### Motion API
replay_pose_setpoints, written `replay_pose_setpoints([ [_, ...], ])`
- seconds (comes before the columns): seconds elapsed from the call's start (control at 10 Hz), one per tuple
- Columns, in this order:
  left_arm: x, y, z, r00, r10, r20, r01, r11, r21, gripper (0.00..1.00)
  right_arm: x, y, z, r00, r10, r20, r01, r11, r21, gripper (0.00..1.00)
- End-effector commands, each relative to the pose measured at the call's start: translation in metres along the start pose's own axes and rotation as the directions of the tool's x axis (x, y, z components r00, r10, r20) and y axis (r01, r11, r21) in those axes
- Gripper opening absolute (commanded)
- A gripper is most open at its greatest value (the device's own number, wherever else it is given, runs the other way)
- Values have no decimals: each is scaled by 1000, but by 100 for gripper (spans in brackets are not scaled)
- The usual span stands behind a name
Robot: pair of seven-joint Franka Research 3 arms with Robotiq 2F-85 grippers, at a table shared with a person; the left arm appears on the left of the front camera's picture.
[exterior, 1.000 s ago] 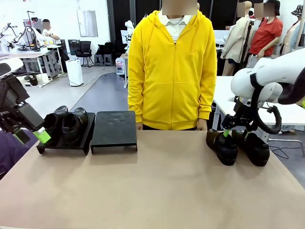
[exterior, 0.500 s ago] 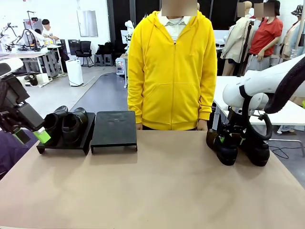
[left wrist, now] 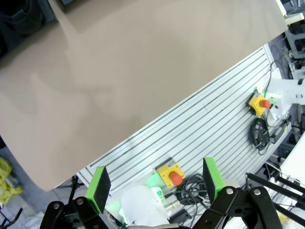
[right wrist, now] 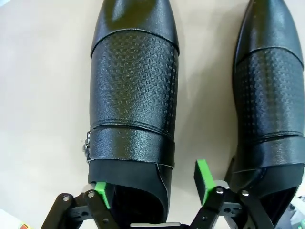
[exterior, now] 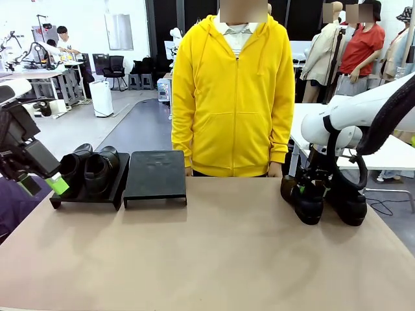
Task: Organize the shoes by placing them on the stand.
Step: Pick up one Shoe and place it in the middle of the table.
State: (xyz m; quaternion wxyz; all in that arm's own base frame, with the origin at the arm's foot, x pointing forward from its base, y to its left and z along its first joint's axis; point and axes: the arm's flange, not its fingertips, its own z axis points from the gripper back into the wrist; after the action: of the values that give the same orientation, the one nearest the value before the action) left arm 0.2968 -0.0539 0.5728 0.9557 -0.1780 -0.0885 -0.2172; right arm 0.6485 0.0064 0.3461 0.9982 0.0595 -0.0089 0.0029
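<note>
- The right gripper [right wrist: 152, 183] sits unclenched astride the heel of a glossy black leather slip-on shoe [right wrist: 133, 86] on the tan table [exterior: 214, 259].
- A matching shoe [right wrist: 271, 95] lies just beside it.
- The left gripper [left wrist: 157, 183] hangs released, empty.
- Two more shoes [exterior: 97, 172] rest on a low black stand [exterior: 84, 201].

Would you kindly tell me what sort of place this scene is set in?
Probably a robotics lab: emergency-stop buttons sit on a slotted aluminium base beside the table, and cluttered workbenches stand in the background.

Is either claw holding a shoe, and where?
Nothing is held yet. The right gripper straddles the heel end of one shoe, not clamped; the left gripper is open, empty.
</note>
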Motion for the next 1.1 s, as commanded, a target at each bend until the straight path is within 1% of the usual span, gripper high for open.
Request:
replay_pose_setpoints([
  [0.0, 0, 2, 1, 1000, -15, 8, 15, 1000, -20, 100, 5, 1, 3, 999, -36, 9, 36, 998, -47, 0],
  [0.2, 0, 2, 1, 1000, -15, 8, 15, 1000, -20, 100, 6, 1, 3, 999, -36, 33, 38, 997, -69, 0],
  [0.6, 0, 2, 1, 1000, -15, 8, 15, 1000, -20, 100, 7, 2, 3, 998, -57, 16, 58, 994, -88, 0],
  [0.9, 0, 2, 1, 1000, -15, 8, 15, 1000, -20, 100, -3, 7, 17, 998, -51, 36, 54, 993, -103, 0],
  [1.0, 0, 2, 1, 1000, -15, 8, 15, 1000, -20, 100, -16, 10, 34, 998, -41, 46, 45, 994, -95, 0],
])
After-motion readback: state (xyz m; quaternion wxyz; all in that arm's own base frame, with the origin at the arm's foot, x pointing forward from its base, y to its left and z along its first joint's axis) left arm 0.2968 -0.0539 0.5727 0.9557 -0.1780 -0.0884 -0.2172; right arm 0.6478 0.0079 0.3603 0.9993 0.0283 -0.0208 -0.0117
